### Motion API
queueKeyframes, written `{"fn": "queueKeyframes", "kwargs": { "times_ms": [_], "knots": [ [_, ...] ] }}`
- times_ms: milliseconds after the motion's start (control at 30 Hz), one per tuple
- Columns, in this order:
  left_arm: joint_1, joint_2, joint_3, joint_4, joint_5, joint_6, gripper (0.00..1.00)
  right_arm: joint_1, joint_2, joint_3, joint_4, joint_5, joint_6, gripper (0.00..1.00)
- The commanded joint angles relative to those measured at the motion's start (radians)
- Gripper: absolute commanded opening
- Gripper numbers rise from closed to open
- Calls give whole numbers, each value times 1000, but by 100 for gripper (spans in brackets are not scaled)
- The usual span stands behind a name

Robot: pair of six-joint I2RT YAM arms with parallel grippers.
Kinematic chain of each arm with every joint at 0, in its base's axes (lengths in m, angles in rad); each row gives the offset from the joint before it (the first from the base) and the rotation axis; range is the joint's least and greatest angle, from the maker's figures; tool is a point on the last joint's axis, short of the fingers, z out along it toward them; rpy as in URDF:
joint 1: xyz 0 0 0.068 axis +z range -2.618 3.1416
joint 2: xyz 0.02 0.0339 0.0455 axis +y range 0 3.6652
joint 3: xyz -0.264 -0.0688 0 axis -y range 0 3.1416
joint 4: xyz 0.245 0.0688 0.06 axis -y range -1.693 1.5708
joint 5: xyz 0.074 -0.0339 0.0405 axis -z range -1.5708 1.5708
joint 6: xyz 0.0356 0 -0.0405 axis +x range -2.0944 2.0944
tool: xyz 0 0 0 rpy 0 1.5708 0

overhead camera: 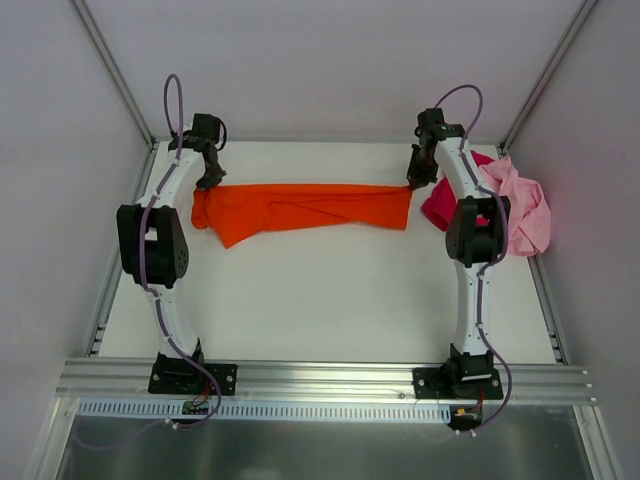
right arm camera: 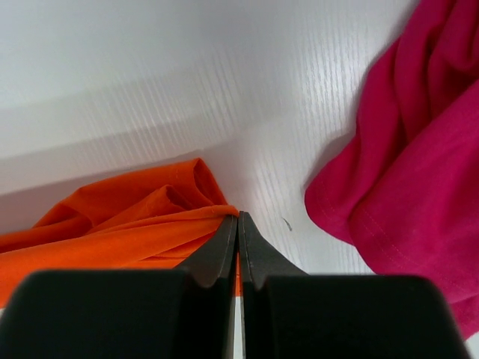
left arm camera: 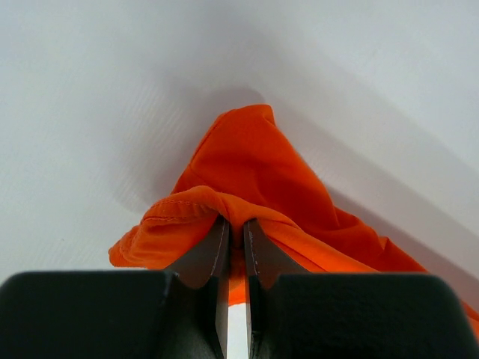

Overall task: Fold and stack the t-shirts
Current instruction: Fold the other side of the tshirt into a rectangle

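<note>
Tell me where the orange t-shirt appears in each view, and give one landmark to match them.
Top external: orange t-shirt stretched across the far part of the table, between the left claw and the right claw.
Left wrist: centre, bunched, pinched by the left claw.
Right wrist: lower left, edge pinched by the right claw.
Shared landmark: the white table; the red t-shirt shows only in top and right wrist views.
</note>
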Motion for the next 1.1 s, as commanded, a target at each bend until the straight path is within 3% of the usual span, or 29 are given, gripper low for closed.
{"fn": "queueKeyframes", "kwargs": {
  "times_ms": [0,233,533,733,933,1067],
  "knots": [
    [31,10,29,-33,-63,22,0,-18,19,60,74,40,-47,1],
    [31,18,19,-25,-46,27,0,-20,12,68,228,-196,-70,1],
    [31,50,14,-31,-33,30,0,-11,-64,82,422,-371,-85,1],
    [31,66,16,-43,-32,26,0,5,-68,80,459,-335,-146,1],
    [31,66,20,-56,-57,27,0,9,-45,100,408,-84,-232,1],
    [31,75,17,-73,-63,15,0,9,-36,97,394,6,-231,1]
  ]
}}
